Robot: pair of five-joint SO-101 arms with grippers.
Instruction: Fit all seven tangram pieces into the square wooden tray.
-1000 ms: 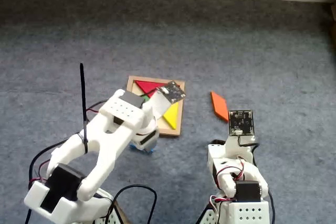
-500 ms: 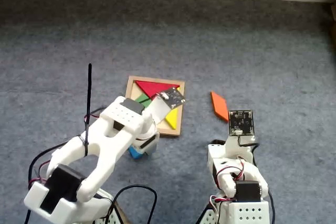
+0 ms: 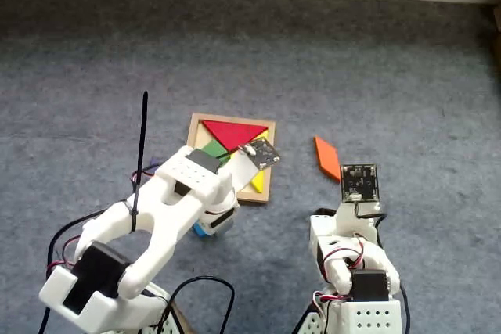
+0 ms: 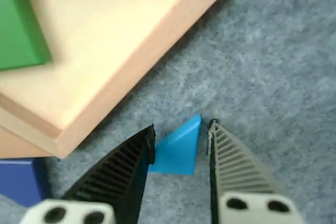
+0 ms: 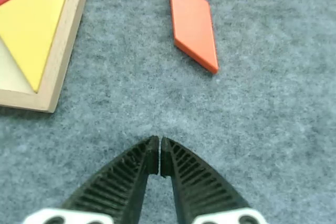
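High view gives the count: in the wooden tray (image 3: 272,163) lie a red triangle (image 3: 233,131), a green piece (image 3: 210,149) and a yellow triangle (image 3: 257,184), so I judge the task not yet half done. The orange parallelogram (image 3: 327,158) lies on the carpet near the tray. Left wrist view adds what the arm covers from above: the left gripper (image 4: 181,129) stands open around a light blue triangle (image 4: 176,153) just outside the tray, with a dark blue piece (image 4: 18,182) near. The right gripper (image 5: 159,142) is closed on nothing.
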